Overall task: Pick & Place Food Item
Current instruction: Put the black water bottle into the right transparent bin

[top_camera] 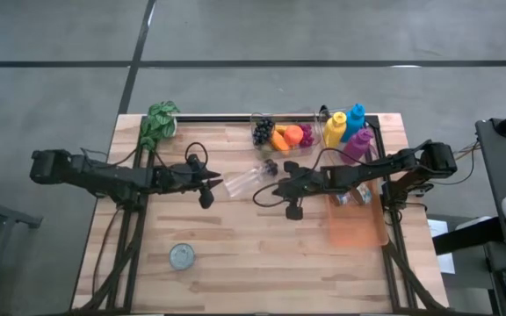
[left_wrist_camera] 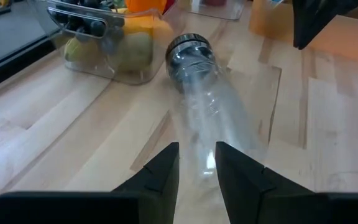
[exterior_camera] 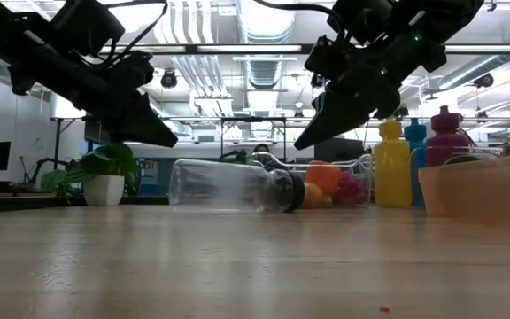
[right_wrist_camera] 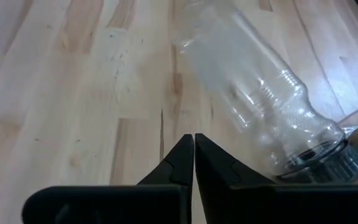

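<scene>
A potted plant (top_camera: 159, 120) stands at the far left corner of the wooden table (top_camera: 253, 263), and a round metal lid (top_camera: 182, 256) lies near the front edge, well apart from both arms. The left gripper (top_camera: 216, 182) hangs above the table with its jaws parted by a narrow gap and nothing between them; in the left wrist view its fingers (left_wrist_camera: 163, 171) point along the length of a clear plastic bottle (top_camera: 251, 178), whose base end lies just ahead of the fingertips. The bottle lies on its side, its dark cap end (left_wrist_camera: 188, 46) pointing away from those jaws toward a clear container (top_camera: 281, 134) of fruit, with dark grapes (top_camera: 263, 132) and an orange piece (top_camera: 286, 136) inside. The right gripper (top_camera: 279, 188) hovers just beside the bottle's cap end, jaws clenched together on nothing; in the right wrist view the bottle lies ahead and to one side of the closed tips, not touching them. Past that gripper stand a yellow bottle (top_camera: 335, 129), a blue bottle (top_camera: 356, 118) and a purple bottle (top_camera: 357, 146), and a translucent orange bin (top_camera: 356, 224) sits by the table's right edge
</scene>
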Motion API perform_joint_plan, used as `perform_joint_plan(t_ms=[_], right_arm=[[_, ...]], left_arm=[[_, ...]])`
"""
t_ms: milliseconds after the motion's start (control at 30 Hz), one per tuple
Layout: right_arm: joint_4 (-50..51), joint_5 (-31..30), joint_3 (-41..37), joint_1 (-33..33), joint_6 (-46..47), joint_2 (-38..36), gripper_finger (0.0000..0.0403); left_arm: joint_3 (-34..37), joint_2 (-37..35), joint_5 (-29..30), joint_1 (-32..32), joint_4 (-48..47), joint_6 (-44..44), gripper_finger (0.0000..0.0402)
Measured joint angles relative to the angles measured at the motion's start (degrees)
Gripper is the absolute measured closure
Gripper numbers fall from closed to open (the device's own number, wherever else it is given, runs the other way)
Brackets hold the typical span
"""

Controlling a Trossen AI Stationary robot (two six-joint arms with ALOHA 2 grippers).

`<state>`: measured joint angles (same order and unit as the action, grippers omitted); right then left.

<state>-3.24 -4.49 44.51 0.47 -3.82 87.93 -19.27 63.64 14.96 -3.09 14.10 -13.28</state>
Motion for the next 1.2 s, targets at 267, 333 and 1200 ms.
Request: perform_joint_plan(t_ms=[267, 333, 1200], right_arm=[[-0.7, -0.2, 0.0, 0.1, -3.4, 0.0, 0.0327], [-1.0, -0.4, 0.0, 0.1, -4.6, 0.0, 0.0306], [2.7, -9.6, 3.5, -0.1, 15.7, 0.2, 0.0121]], left_arm=[[0.0, 0.0, 0.0, 0.0, -0.2, 0.0, 0.0293], [0.0, 0.0, -0.2, 0.0, -0.2, 0.0, 0.0293], [0.0, 0.0, 0.0, 0.0, -0.2, -0.2, 0.0293]])
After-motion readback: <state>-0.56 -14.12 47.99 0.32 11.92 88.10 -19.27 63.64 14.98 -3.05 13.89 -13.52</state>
